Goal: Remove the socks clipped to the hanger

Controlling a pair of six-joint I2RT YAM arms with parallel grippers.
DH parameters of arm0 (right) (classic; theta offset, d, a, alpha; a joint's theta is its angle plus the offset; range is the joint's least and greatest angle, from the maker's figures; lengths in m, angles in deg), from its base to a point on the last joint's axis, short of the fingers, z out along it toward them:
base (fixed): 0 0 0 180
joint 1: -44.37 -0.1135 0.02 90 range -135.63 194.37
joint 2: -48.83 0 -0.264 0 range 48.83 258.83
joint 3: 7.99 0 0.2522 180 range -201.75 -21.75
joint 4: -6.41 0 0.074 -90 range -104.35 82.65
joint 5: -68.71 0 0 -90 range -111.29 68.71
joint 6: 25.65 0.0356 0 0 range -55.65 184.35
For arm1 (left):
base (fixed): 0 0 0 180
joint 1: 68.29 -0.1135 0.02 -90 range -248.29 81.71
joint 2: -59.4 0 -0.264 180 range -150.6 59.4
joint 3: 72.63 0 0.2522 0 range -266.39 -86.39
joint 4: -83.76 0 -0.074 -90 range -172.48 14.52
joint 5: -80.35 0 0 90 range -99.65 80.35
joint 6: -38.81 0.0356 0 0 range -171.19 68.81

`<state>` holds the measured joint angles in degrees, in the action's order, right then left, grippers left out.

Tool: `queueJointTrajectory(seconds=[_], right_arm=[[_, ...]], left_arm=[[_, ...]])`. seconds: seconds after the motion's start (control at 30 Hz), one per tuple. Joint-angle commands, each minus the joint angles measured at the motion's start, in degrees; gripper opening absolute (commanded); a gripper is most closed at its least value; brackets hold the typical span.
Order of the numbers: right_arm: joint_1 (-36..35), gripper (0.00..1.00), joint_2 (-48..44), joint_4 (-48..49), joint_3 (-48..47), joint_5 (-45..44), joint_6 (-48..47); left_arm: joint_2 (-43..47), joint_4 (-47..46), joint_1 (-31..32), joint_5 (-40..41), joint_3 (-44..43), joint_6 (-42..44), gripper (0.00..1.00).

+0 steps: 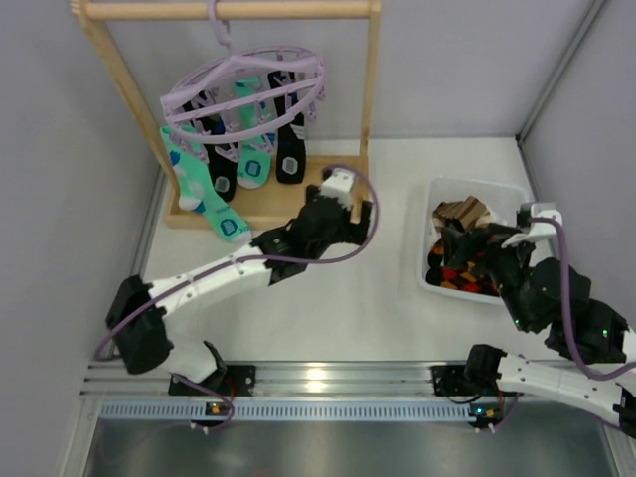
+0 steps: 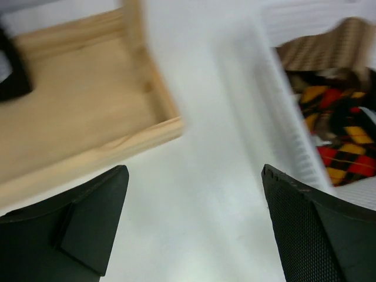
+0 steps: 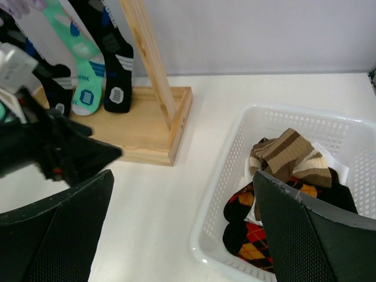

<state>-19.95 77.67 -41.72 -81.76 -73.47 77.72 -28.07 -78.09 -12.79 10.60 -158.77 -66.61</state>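
From overhead we see the white worktop (image 1: 348, 308) almost whole, though its near edge runs under the mounting rail (image 1: 318, 378). The wooden rack (image 1: 373, 89) stands toward 11 o'clock, and the frame edge cuts its top bar. The left arm (image 1: 229, 270) reaches toward 1 o'clock and ends just beside the rack's base. Its tips show from above. The right arm (image 1: 556, 298) bends toward 11 o'clock over the white basket (image 1: 479, 185), which sits at 3 o'clock and is partly covered by it.

The hanger (image 1: 189, 111) hangs tilted from the rack's bar. The socks (image 1: 199, 184) are clipped under it, some teal and some black, on pegs too small for us to count. The lowest teal toe overlaps the rack's base in this view.

In the basket lie a brown striped sock (image 1: 462, 212) and argyle socks (image 1: 459, 276), half hidden overhead. The right wrist view shows them plainly, along with only a sliver of the hanger at 11 o'clock.

The left wrist view is blurred, and we make out only the rack's base, the basket wall and some argyle pattern. There the left fingers (image 2: 111, 194) are spread wide with only bare worktop between them. The right fingers (image 3: 94, 200) are likewise spread apart and grip nothing, above the worktop and the basket's near rim.
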Motion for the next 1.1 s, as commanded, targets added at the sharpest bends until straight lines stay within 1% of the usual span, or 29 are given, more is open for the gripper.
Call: queueJointTrajectory(seconds=[0.0,0.03,0.07,0.1,0.13,0.17,0.2,0.23,0.27,0.3,0.33,0.4,0.43,0.5,0.53,0.57,0.7,0.9,0.97,1.03,1.07], right_arm=[[0.0,0.99,0.8,9.1,3.7,1.5,-1.8],[0.0,0.99,1.4,9.5,4.0,1.6,-1.5],[-0.1,0.99,2.1,9.9,4.3,1.9,-1.4],[0.0,1.00,3.2,10.7,4.8,2.5,-1.2],[-0.1,0.99,3.8,12.3,5.2,3.0,-1.1],[0.0,0.99,4.3,13.4,5.5,3.6,-1.1],[0.0,0.99,5.4,14.2,6.2,4.8,-1.1],[0.0,0.99,6.1,15.8,6.4,5.5,-0.9],[0.2,1.00,6.9,16.3,6.6,6.1,-0.9],[0.2,0.99,8.5,16.5,6.5,7.7,-0.7],[0.4,0.99,9.3,16.9,6.6,8.4,-0.7],[0.9,1.00,11.1,17.5,6.5,10.1,-0.7],[1.0,0.99,11.3,17.7,6.6,10.7,-0.7],[1.5,0.99,11.3,18.2,7.0,12.2,-0.8],[1.6,0.99,11.1,18.2,7.3,12.6,-0.8],[1.6,1.00,10.8,18.4,7.9,13.1,-1.0],[2.1,0.99,9.3,19.3,9.6,14.8,-2.4],[3.3,0.99,10.8,20.6,9.9,18.7,-3.9],[3.3,1.00,11.5,21.0,9.9,20.2,-4.2],[3.3,1.00,11.9,21.3,10.0,20.8,-4.4],[3.3,1.00,12.0,21.4,10.2,21.0,-4.5]], left_arm=[[12.6,2.0,-4.2,15.3,12.5,-10.1,0.98],[18.6,3.5,-6.4,16.8,17.9,-11.4,0.98],[21.3,4.0,-7.3,18.5,20.4,-12.7,0.98],[23.4,5.3,-9.1,22.4,22.3,-13.5,0.98],[26.1,8.9,-10.3,23.2,24.5,-15.6,0.98],[26.8,10.2,-12.2,23.8,25.2,-16.6,0.98],[27.2,11.0,-16.7,23.5,26.0,-17.4,0.98],[26.8,11.5,-19.1,21.8,26.4,-18.1,0.98],[25.9,11.8,-21.8,20.8,26.1,-18.6,0.98],[24.7,11.7,-25.9,20.7,25.5,-18.7,0.98],[21.4,11.6,-27.2,23.4,23.8,-19.2,0.98],[16.9,11.5,-29.5,26.0,21.0,-20.0,0.98],[12.4,11.5,-30.0,30.2,18.4,-21.0,0.98],[7.8,11.5,-31.3,33.4,16.0,-21.8,0.98],[4.1,11.4,-31.9,34.7,13.9,-22.5,0.98],[2.6,11.4,-32.3,37.7,13.2,-23.0,0.98],[-4.0,11.0,-34.8,41.8,9.1,-24.0,0.98],[-12.1,10.0,-37.0,43.2,3.2,-22.9,0.98],[-13.3,9.3,-37.7,43.6,2.8,-22.5,0.98],[-14.0,9.0,-38.1,44.4,2.8,-22.5,0.88],[-13.9,8.8,-38.3,44.6,2.9,-22.4,0.80]])
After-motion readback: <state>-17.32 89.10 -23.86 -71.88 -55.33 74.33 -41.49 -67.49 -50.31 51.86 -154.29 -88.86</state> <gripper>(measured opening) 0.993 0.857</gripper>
